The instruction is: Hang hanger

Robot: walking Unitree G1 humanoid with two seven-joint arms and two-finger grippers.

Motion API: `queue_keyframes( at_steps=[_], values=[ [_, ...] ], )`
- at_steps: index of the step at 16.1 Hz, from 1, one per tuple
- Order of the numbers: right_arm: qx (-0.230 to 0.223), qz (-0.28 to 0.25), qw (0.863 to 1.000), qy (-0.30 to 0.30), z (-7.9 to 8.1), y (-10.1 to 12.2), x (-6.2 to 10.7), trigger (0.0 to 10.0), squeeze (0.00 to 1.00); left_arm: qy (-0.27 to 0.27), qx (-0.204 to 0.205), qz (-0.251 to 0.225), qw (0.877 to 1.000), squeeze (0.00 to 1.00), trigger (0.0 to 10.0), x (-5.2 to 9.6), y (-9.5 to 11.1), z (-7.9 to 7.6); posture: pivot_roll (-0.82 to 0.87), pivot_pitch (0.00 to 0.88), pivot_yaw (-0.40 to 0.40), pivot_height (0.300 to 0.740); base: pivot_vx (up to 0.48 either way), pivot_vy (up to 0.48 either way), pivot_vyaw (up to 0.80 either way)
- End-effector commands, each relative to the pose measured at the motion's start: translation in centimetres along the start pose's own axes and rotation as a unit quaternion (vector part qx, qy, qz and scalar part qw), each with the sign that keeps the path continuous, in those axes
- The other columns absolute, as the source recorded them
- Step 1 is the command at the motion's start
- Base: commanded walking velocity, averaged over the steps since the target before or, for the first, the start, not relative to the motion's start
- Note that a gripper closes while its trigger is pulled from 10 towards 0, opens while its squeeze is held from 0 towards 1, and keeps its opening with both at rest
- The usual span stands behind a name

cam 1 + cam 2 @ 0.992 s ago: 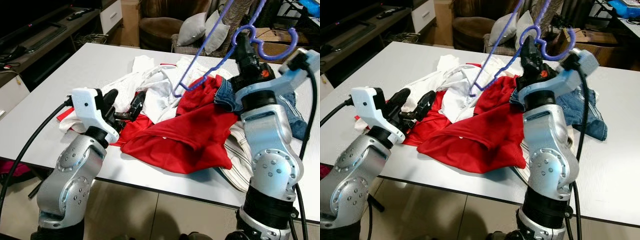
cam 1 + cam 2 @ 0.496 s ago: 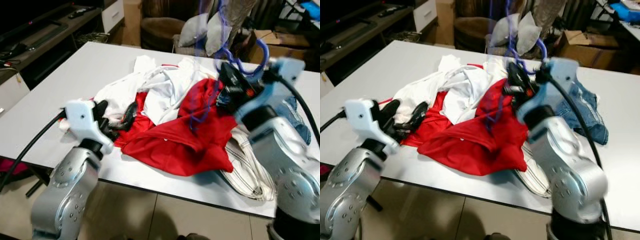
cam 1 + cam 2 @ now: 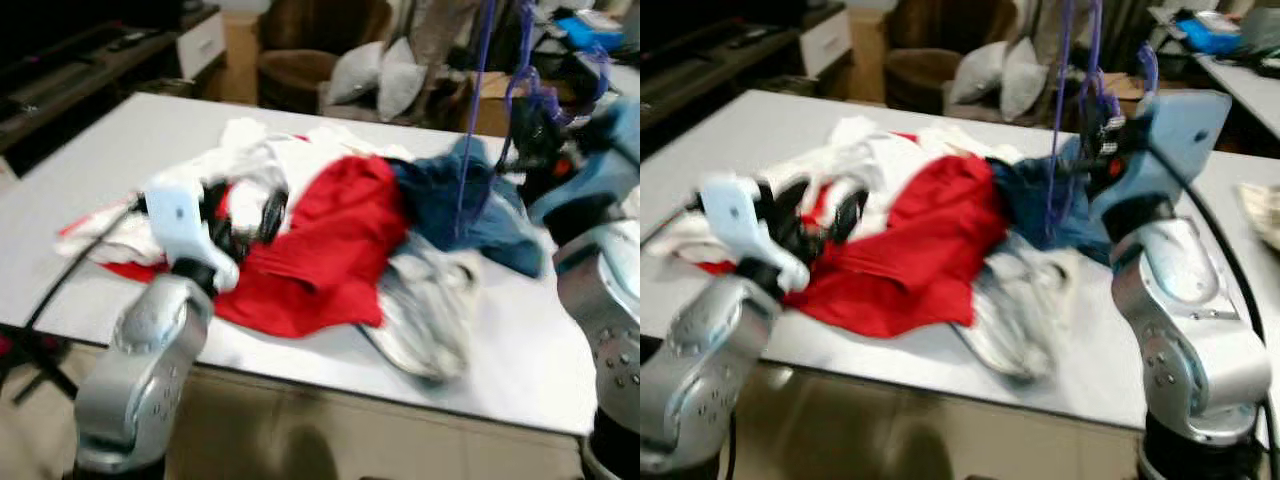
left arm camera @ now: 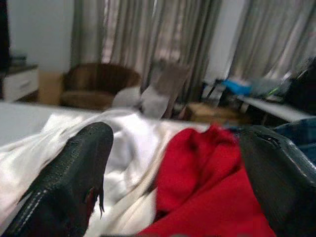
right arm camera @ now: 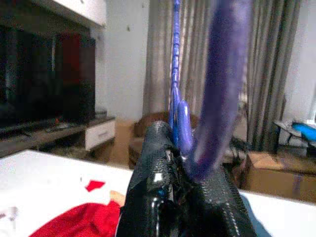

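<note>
Two grippers in my feed, head views blurred. Right gripper (image 3: pixel 1102 110), raised over the far right of the surface (image 3: pixel 90 140), fingers (image 5: pixel 158 197) clamped on the purple hanger (image 5: pixel 217 98); hanger rods run up out of frame above the blue jeans (image 3: pixel 450 200). Left gripper (image 3: pixel 240 210) low over the clothes pile, fingers (image 4: pixel 69 182) spread wide, nothing between them, w/ white cloth (image 4: pixel 133 163) and red garment (image 3: pixel 330 240) just beyond.
</note>
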State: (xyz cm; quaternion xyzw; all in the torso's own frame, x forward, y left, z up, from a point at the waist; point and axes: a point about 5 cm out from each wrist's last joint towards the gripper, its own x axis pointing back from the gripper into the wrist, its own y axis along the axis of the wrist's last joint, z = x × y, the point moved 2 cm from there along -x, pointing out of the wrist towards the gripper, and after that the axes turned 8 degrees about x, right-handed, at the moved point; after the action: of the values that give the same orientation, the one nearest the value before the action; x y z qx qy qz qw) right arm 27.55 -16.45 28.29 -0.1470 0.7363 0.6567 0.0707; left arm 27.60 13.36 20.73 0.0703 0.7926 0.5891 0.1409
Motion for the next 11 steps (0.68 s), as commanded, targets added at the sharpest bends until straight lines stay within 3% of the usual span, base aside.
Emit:
queue_keyframes(
  at_steps=[1, 2, 6, 8, 9, 10, 11],
  values=[
    [0.002, 0.000, 1.000, 0.010, 0.4, 0.0, 0.3, 10.0, 0.00, 0.000, -0.002, 0.005, 1.000, 0.62, 10.0, -0.3, -0.1, 0.0, -0.17, 0.008, 0.011, 0.740, 0.000, -0.442, 0.00],
    [-0.013, 0.025, 0.999, 0.023, 1.1, -1.0, 0.7, 10.0, 0.00, -0.004, -0.005, 0.003, 1.000, 0.62, 10.0, -0.3, 0.1, -0.1, -0.17, 0.007, 0.002, 0.740, 0.000, -0.386, 0.00],
    [-0.039, 0.059, 0.998, 0.003, 1.1, -2.7, 1.0, 10.0, 0.00, 0.002, -0.009, -0.005, 1.000, 0.62, 10.0, -0.3, 0.3, 0.0, -0.17, 0.000, -0.007, 0.740, 0.000, -0.359, 0.00],
    [0.055, 0.056, 0.997, -0.020, -0.2, -2.8, 0.5, 10.0, 0.00, -0.006, -0.005, -0.005, 1.000, 0.62, 10.0, -0.7, 0.4, -0.3, -0.16, 0.001, 0.006, 0.740, 0.000, -0.345, 0.00],
    [0.069, 0.056, 0.996, -0.031, -0.7, -2.9, 0.6, 10.0, 0.00, -0.009, -0.005, -0.001, 1.000, 0.62, 10.0, -0.6, 0.2, -0.3, -0.17, 0.000, 0.000, 0.740, 0.000, -0.345, 0.00],
    [0.035, 0.057, 0.997, -0.040, -0.8, -3.2, 0.8, 10.0, 0.00, 0.001, -0.008, 0.007, 1.000, 0.62, 10.0, -0.2, -0.3, 0.2, -0.17, 0.000, -0.002, 0.740, 0.000, -0.337, 0.00],
    [-0.029, 0.063, 0.997, -0.021, -0.2, -3.7, 1.1, 10.0, 0.00, 0.006, -0.008, 0.010, 1.000, 0.62, 10.0, 0.0, -0.6, 0.4, -0.17, 0.000, -0.005, 0.740, 0.000, -0.341, 0.00]
  ],
)
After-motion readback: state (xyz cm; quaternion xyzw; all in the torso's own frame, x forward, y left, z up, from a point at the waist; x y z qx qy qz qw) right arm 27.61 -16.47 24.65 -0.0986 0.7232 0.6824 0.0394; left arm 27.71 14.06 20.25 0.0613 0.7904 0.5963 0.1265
